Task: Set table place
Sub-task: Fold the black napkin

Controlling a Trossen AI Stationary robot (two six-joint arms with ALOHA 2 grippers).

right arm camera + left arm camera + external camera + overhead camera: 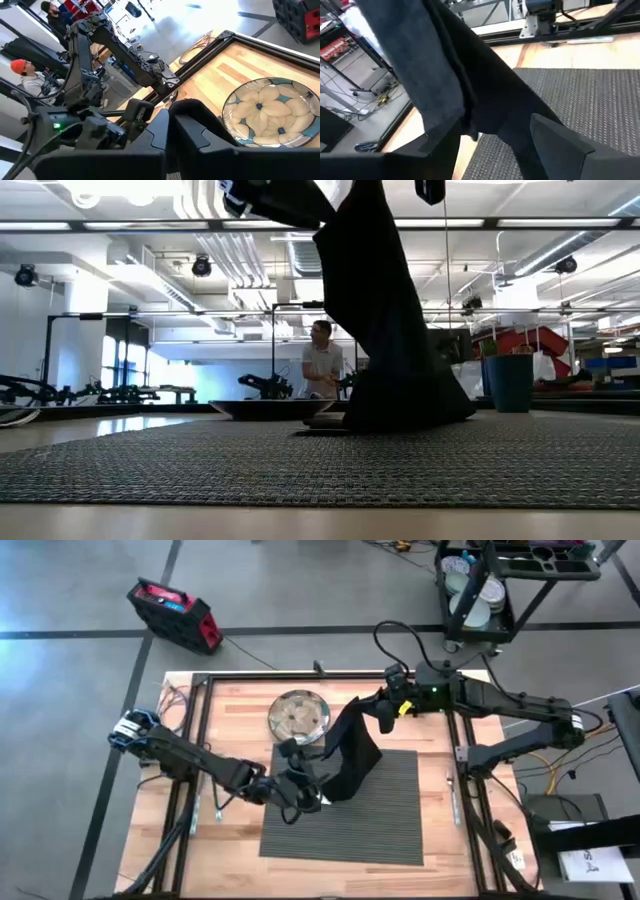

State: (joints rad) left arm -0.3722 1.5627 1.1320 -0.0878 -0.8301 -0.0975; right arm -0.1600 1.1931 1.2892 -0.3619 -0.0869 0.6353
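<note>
On the table (240, 840), the placemat (370, 815) runs left to right, frame center; the right gripper (385, 715) pinches a napkin (350, 755).

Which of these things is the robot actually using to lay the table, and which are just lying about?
Part of the job:
table
placemat
black napkin, held up by the right gripper
flowered plate
cutlery by the mat

Just lying about:
red case on the floor
cart of dishes

Black cloth (470, 85) over ribbed placemat (590, 100)
</note>
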